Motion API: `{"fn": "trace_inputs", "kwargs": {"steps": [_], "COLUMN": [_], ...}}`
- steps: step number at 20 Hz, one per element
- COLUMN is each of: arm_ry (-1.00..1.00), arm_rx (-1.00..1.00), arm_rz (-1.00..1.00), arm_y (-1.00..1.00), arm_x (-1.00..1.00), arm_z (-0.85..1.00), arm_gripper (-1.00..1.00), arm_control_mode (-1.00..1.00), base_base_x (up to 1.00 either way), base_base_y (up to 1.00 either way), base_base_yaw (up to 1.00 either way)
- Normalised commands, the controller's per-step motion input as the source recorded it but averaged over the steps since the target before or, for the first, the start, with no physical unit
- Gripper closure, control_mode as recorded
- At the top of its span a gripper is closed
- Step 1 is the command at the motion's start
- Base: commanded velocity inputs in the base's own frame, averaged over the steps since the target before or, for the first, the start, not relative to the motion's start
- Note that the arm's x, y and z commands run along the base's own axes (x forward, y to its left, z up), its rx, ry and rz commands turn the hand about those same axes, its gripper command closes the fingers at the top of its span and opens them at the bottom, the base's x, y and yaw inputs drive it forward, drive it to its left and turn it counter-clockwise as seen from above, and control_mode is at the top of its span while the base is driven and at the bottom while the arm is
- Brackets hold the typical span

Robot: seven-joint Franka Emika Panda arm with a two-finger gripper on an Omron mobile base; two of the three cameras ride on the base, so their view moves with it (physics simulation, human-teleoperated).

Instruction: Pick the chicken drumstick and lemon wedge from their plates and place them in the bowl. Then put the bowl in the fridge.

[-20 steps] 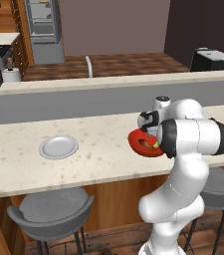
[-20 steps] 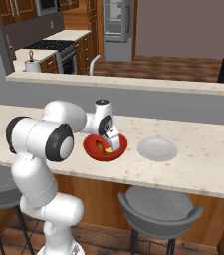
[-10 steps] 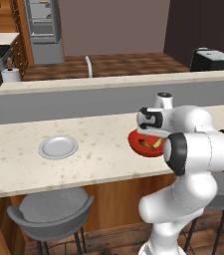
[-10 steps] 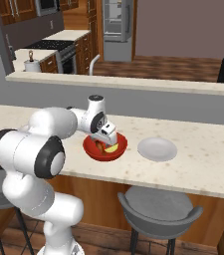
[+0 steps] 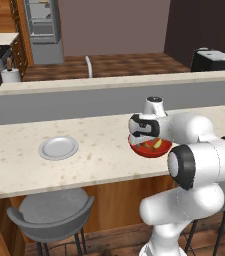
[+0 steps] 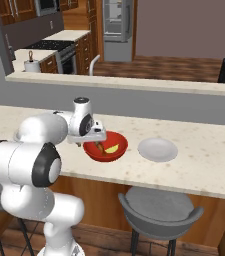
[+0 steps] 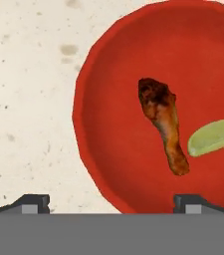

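I am hovering my end effector, jaws wide and empty, straddling the bowl rim; drumstick and lemon wedge are lying inside.

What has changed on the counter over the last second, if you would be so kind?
The arm has swung its elbow round and the open gripper has shifted slightly over the bowl. Nothing was gripped or released. The chicken drumstick and lemon wedge stayed in the bowl; the plate stayed put.

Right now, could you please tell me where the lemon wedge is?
The lemon wedge lies inside the red bowl on the counter, beside the chicken drumstick, at the right of the hand view.
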Motion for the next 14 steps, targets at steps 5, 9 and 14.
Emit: {"fn": "trace_inputs", "kwargs": {"steps": [5,9,14], "arm_ry": [0.01,0.05,0.02], "arm_rx": [-0.07,-0.13,-0.15], "arm_rz": [0.54,0.33,0.17], "arm_y": [0.26,0.07,0.01], "arm_x": [0.08,0.05,0.09], "arm_z": [-0.19,-0.30,-0.33], "arm_gripper": [-1.00,-1.00,-1.00], "arm_control_mode": [-1.00,-1.00,-1.00], "base_base_x": [0.00,0.00,0.00], "base_base_y": [0.00,0.00,0.00], "base_base_yaw": [0.00,0.00,0.00]}}
